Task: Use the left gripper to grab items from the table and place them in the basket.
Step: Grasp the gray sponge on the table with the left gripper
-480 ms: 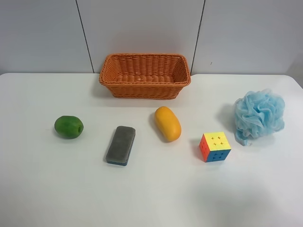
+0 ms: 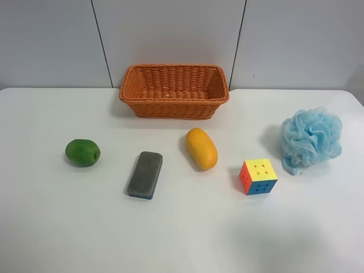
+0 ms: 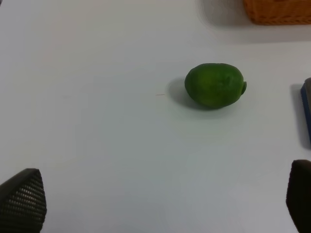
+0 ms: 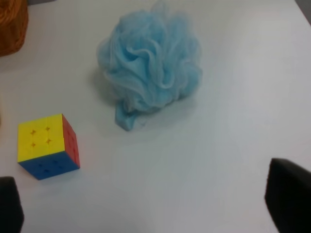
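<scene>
- Lying apart in a loose row on the white bench are the green fruit, grey block, mango, puzzle cube and blue pouf.
- Orange basket stands behind the row.
- Left fingers are spread wide and empty, near the green fruit.
- Right fingers are likewise released, near the puzzle cube and blue pouf.

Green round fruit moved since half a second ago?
No. The green round fruit keeps the same offset from the orange woven wicker basket in the exterior high view.
</scene>
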